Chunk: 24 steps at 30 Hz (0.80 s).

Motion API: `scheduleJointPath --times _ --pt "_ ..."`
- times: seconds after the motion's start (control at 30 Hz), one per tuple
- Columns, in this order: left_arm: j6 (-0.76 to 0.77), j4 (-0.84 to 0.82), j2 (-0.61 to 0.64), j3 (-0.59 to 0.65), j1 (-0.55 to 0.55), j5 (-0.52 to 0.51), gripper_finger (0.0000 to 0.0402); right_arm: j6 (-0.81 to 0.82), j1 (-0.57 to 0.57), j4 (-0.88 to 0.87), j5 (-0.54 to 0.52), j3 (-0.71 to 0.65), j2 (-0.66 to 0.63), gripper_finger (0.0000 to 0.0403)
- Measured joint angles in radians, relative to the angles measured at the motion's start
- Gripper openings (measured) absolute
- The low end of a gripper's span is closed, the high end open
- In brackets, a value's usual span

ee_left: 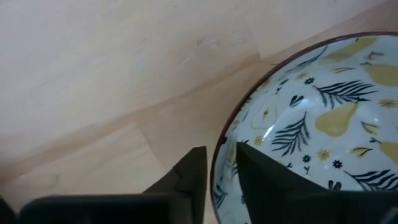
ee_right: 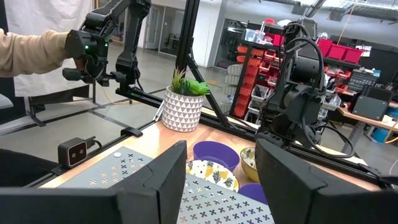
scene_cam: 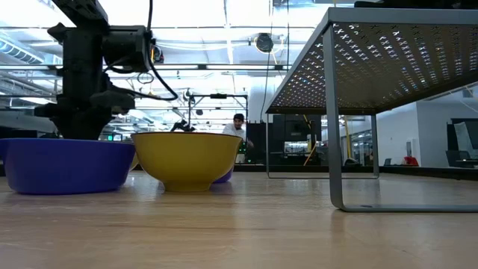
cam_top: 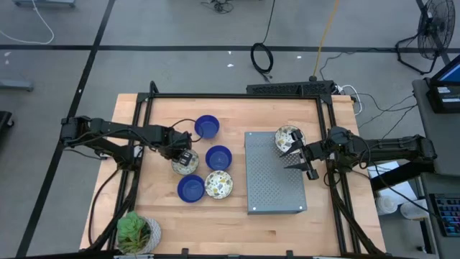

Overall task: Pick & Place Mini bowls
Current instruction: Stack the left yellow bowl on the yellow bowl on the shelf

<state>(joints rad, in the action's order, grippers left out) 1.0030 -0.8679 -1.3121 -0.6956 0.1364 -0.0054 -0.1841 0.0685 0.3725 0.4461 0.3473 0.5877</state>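
Observation:
My left gripper (cam_top: 185,155) points down at a cream patterned mini bowl (cam_top: 187,164) on the wooden table, still closing around its rim. Three blue mini bowls (cam_top: 207,126) (cam_top: 218,157) (cam_top: 190,188) and another patterned mini bowl (cam_top: 218,184) sit on their bases around it. A third patterned mini bowl (cam_top: 289,138) sits on the grey perforated stand (cam_top: 273,183). Beside that bowl, above the stand, my right gripper (cam_top: 298,155) is open and holds nothing. In the low view a blue bowl (scene_cam: 67,164) hides the left gripper's fingertips. My left gripper straddles the patterned bowl's rim (ee_left: 219,163), one finger (ee_left: 273,186) inside the bowl and the other (ee_left: 186,183) outside it. The fingers come from above, pointing down. The bowl looks level; whether its base is on the table, I cannot tell.
A white pot with a green plant (cam_top: 136,234) stands at the table's near left corner. The black frame rails (cam_top: 237,96) run along the table's edges. Bare wood lies left of the bowls (cam_top: 154,194). A person's sleeve (ee_right: 31,53) shows in the room beyond.

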Motion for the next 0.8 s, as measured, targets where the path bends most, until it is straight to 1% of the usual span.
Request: scheduleJointPath --times 0.17,0.3,0.4,0.57,0.8 --pt "-0.014 0.003 0.0 0.0 -0.001 0.0 0.0052 0.0 0.0 0.0 0.0 0.0 0.0 0.018" --pt "-0.044 0.012 0.006 -0.007 -0.002 0.002 0.0015 0.0 0.0 0.0 0.0 0.0 0.0 0.018" --pt "-0.049 0.017 0.007 -0.008 -0.004 -0.025 0.0012 0.0 0.0 0.0 0.0 0.0 0.0 0.018" --pt "-0.083 -0.014 0.044 -0.051 -0.017 -0.142 0.001 0.0 0.0 0.001 0.0 0.0 0.0 0.018" --pt "-0.135 -0.121 0.108 -0.21 -0.045 -0.32 0.001 0.0 0.0 0.003 0.0 0.0 0.0 0.018"
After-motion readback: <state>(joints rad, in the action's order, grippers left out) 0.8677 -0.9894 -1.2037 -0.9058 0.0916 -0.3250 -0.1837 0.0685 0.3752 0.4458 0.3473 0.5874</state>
